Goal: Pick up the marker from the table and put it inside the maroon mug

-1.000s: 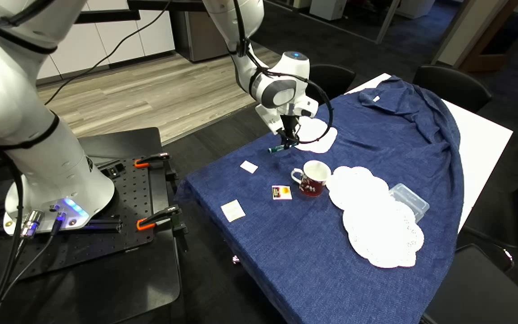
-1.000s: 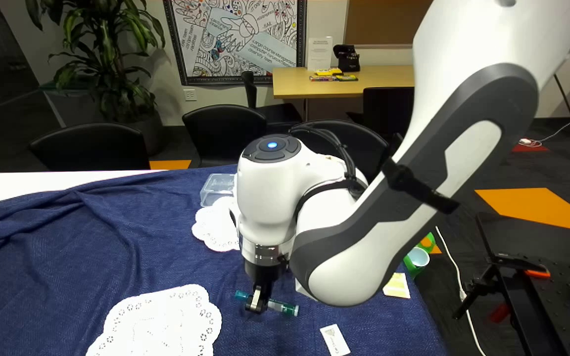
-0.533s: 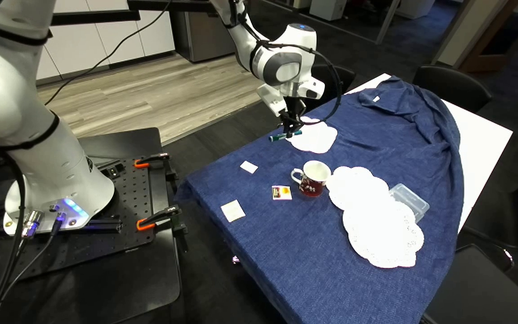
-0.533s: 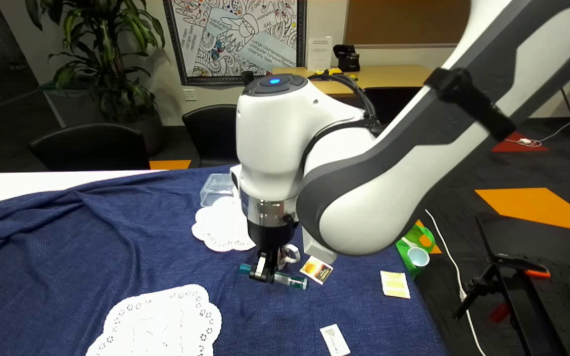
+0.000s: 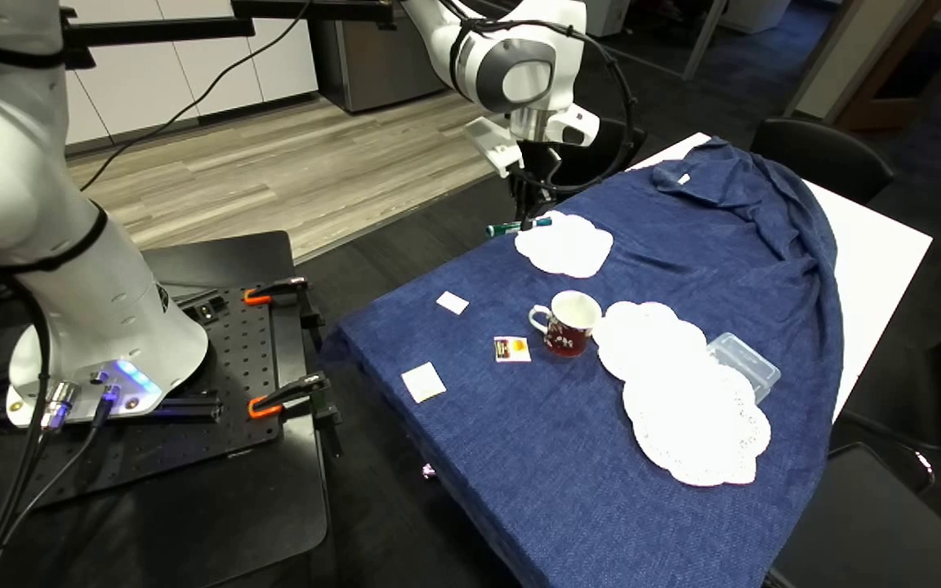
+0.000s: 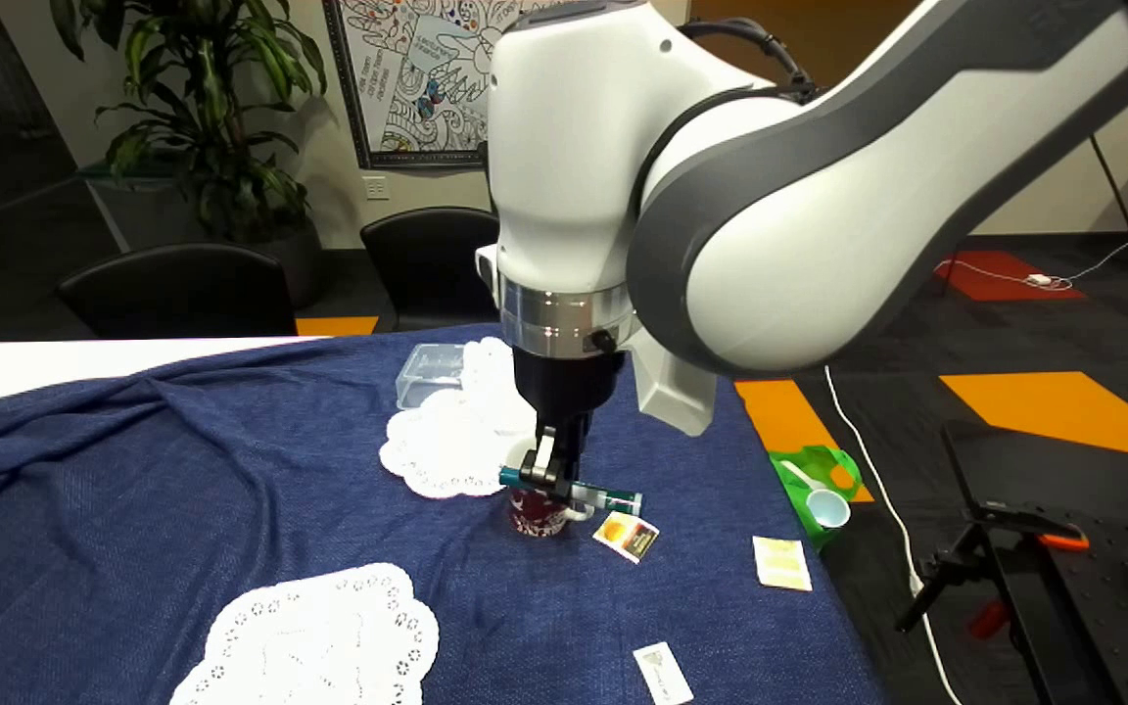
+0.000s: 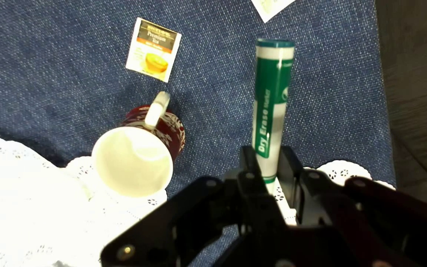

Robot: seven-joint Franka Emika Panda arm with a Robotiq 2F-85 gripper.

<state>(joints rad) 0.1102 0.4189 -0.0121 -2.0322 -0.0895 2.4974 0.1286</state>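
In an exterior view the white doilies (image 5: 695,429) on the table (image 5: 875,253) are overexposed and lose most of their pattern, whereas the far floor (image 5: 691,110) at the right is rather dim, and in the wrist view the pincer (image 7: 267,157) appears dark and blurred, while a soft shadow lies near the maroon mug (image 7: 135,157).

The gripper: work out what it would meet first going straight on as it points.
Probably the cloth, near a doily; the gripper, holding the marker, points down, though depth is unclear.
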